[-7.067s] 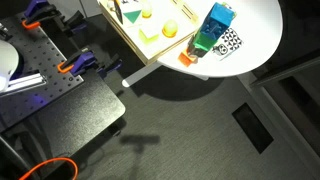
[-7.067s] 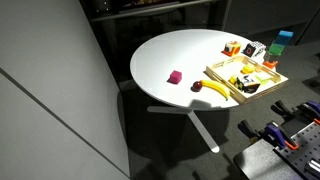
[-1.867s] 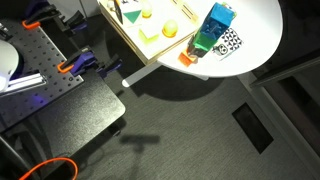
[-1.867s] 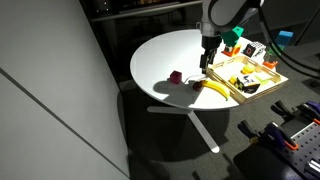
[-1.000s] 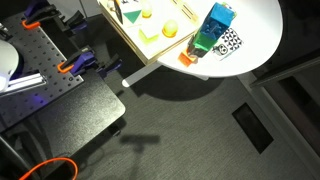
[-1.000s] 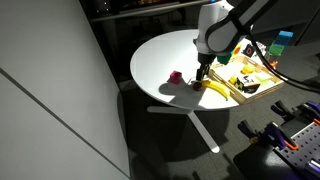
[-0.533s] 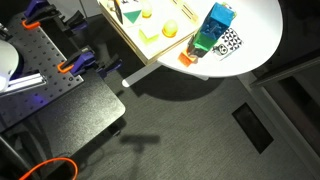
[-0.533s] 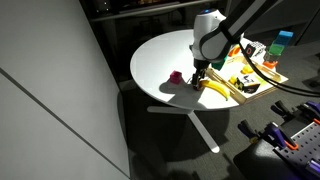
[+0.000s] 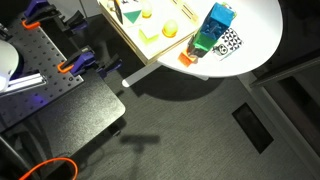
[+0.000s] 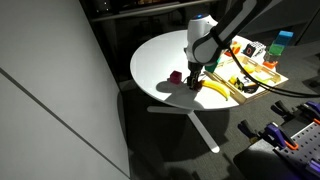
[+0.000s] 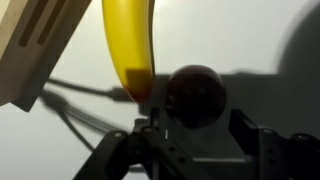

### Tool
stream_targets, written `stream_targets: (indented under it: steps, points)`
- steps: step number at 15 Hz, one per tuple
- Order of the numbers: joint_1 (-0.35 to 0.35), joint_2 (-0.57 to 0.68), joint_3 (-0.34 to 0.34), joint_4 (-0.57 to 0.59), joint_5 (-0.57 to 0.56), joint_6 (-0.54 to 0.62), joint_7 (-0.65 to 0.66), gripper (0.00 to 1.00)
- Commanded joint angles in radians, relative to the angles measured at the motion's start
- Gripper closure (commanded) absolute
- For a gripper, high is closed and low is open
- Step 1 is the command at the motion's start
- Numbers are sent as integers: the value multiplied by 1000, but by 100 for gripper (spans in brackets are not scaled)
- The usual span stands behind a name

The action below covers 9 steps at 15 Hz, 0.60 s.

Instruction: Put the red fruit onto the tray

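Note:
The red fruit (image 11: pixel 195 95) is a dark red ball on the white tabletop. In the wrist view it lies just ahead of and between my open fingers, next to the tip of a yellow banana (image 11: pixel 125 45). My gripper (image 11: pixel 198 122) is open, with neither finger visibly touching the fruit. In an exterior view the gripper (image 10: pixel 193 78) stands low over the table and hides the fruit. The pale wooden tray (image 10: pixel 265 87) lies just beyond the banana (image 10: pixel 215 88); its corner shows in the wrist view (image 11: pixel 35 45) and its rim in an exterior view (image 9: pixel 133 45).
A magenta cube (image 10: pixel 174 77) sits on the table close beside the gripper. The tray holds a yellow ball (image 9: pixel 170 29) and other toy pieces. A blue-green block (image 9: pixel 213 30) and an orange flat piece (image 9: pixel 187 58) stand near the table's edge.
The arm has moved along the table away from the tray and come down, so the gripper now stands low at the fruit's spot. The objects have not moved.

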Motion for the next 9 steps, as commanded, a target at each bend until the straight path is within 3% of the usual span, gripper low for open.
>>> stream_targets:
  steps: [1,6,9]
  points:
    - [10,3,-13,33,-27,-37,33,58]
    - [5,-32,-28,34,-28,-76,44,97]
    - [5,-46,-35,39,-29,-95,48,100]
